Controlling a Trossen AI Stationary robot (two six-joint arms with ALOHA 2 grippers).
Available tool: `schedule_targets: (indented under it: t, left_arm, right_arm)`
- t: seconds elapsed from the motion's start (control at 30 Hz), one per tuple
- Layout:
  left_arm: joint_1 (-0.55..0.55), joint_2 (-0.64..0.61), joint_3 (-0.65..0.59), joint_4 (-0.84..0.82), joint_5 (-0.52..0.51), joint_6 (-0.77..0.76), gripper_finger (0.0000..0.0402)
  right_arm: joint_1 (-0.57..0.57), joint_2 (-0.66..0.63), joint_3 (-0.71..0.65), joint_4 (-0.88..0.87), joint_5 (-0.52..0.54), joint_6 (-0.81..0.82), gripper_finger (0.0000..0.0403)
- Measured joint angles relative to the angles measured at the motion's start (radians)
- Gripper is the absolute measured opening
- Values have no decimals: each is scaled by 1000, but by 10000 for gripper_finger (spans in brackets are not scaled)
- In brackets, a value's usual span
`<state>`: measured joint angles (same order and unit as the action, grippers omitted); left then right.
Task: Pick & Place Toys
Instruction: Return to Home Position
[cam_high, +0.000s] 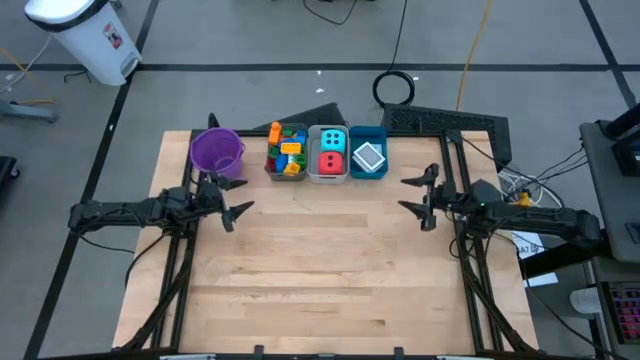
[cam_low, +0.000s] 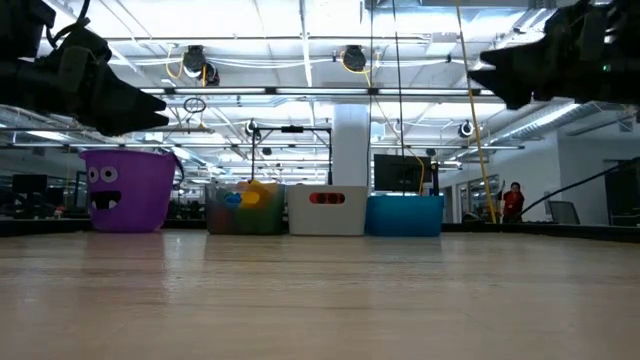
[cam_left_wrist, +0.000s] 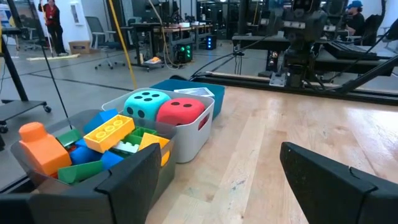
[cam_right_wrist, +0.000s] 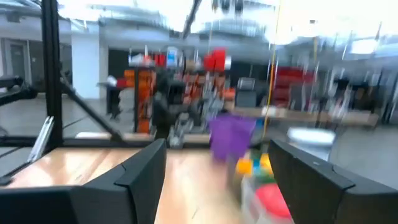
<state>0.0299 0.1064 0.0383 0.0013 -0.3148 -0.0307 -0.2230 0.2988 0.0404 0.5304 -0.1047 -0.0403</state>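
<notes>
1. At the left side of the wooden worktop (cam_high: 320, 270), the left gripper (cam_high: 240, 196) hangs raised near the purple plastic bucket (cam_low: 128, 190), jaws apart, empty.
2. Grey rectangular bin (cam_low: 245, 218): mixed coloured plastic building bricks (cam_high: 287, 148).
3. White rectangular bin (cam_low: 327, 222): cyan die (cam_high: 333, 139), red die (cam_high: 331, 162).
4. Blue rectangular bin (cam_low: 405, 215): small white flat pieces (cam_high: 368, 157).
5. Right gripper (cam_high: 405, 194) raised at the right, jaws apart, empty.

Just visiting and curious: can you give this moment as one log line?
left hand: open, empty, raised near purple bucket | right hand: open, empty, raised | bricks: in grey bin | cyan die, red die: white bin
</notes>
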Motion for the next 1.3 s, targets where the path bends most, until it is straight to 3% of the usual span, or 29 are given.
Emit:
schedule_targets:
  t: [0.3,0.53,0.93,1.3]
  left_arm:
    - [0,0,0,0,0,0,335]
    - [0,0,0,1,0,0,335]
    - [0,0,0,3,-1,1,335]
    - [0,0,0,2,-1,1,335]
  right_arm:
    - [0,-67,-21,55,-2,-83,256]
    - [0,-299,-22,-200,-2,-97,256]
    - [0,-231,-15,-361,0,-26,256]
    - [0,-207,-15,-348,0,-26,256]
